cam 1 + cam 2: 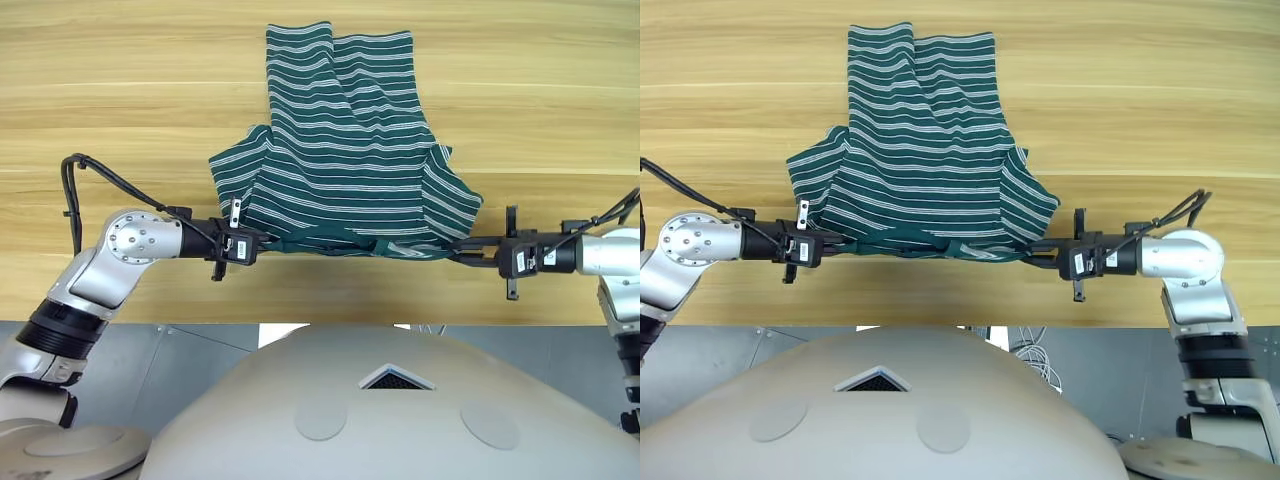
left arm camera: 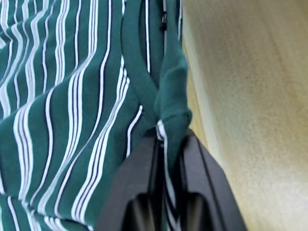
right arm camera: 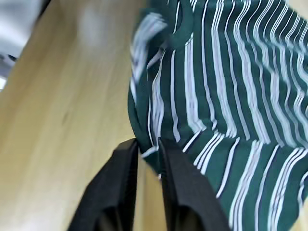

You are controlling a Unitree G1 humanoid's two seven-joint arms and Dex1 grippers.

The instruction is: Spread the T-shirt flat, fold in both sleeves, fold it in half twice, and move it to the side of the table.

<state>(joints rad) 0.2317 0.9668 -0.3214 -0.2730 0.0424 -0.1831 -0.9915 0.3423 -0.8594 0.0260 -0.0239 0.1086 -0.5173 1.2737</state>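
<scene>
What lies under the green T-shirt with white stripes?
The light wooden table lies under the green striped T-shirt. Anything else beneath is covered by the cloth. The left gripper and right gripper pinch its near edge.

Head eyes look down over the tabletop (image 1: 120, 60) from its near edge, sharing the T-shirt (image 1: 340, 150); wrist cameras sit close behind their fingers (image 2: 134, 187).
</scene>
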